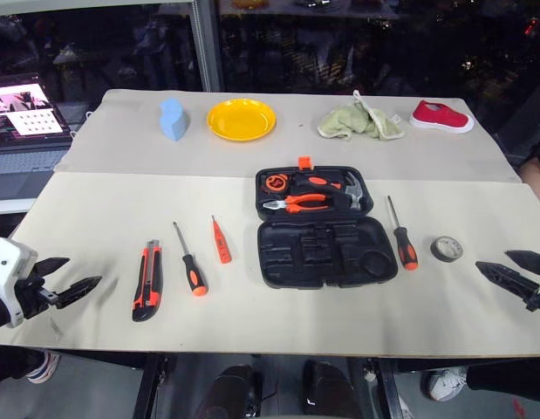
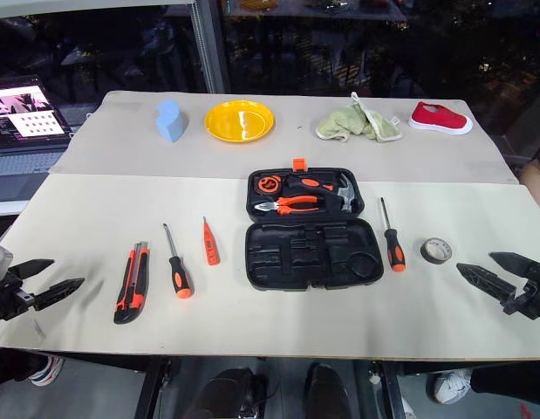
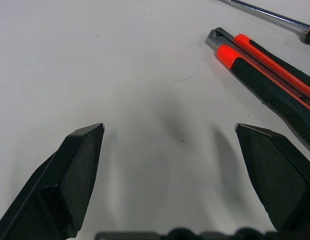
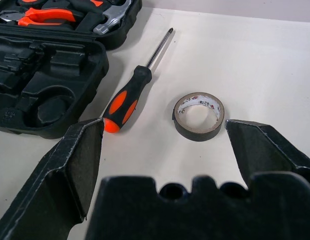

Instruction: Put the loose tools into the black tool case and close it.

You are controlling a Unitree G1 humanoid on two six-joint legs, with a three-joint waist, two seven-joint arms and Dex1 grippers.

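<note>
Progress nil: black tool case (image 1: 326, 229) lies open; utility knife (image 1: 147, 279), three screwdrivers and tape roll (image 1: 446, 249) remain loose on the table (image 1: 104, 218); left gripper (image 1: 73, 281) and right gripper (image 1: 505, 266) gape wide, empty.

I judge this a robotics test lab, not a home or trade workshop. My bench is a table (image 1: 121, 209) under plain beige sheeting, its items set out in spaced rows. Unrelated props line the far edge: a yellow plate (image 1: 242, 119), a blue sponge (image 1: 173, 120), a green cloth (image 1: 359, 121), a red shoe (image 1: 441, 116). An open laptop (image 1: 25, 118) stands left; dark glazing lies behind.
</note>
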